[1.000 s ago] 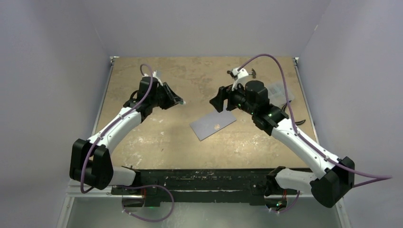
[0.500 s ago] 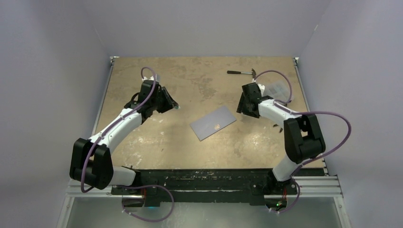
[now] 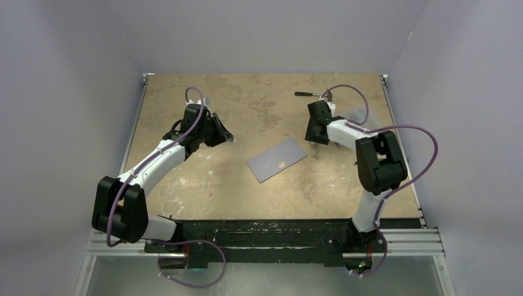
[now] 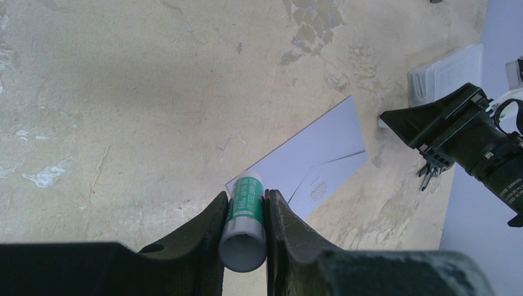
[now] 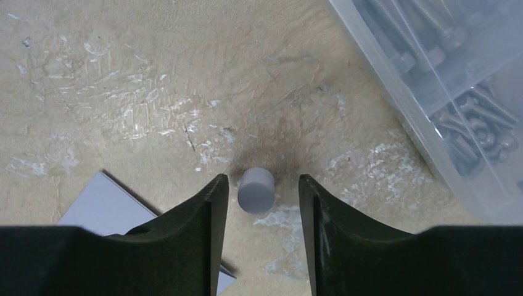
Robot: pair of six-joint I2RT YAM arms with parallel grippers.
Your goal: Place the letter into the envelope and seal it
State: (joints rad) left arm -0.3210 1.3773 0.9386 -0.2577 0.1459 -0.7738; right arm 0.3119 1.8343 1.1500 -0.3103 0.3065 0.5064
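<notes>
Tan surface (image 5: 154, 74): matt, worn, white-scratched. Flat grey-blue paper envelope (image 4: 308, 154): smooth, matt. Green-labelled plastic glue stick (image 4: 245, 213): glossy label. Small grey plastic cap (image 5: 256, 190): matt. Clear plastic box (image 5: 432, 68): translucent, glossy.

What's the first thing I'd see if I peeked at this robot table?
The grey-blue envelope lying slantwise in the middle of the table. Next, the left gripper pinches a green-labelled glue stick, and the right gripper is open, a little grey cap showing between its fingers.

readable text: none | glue stick (image 4: 245, 206) label: too blurred | envelope (image 4: 302, 160) mark: illegible
</notes>
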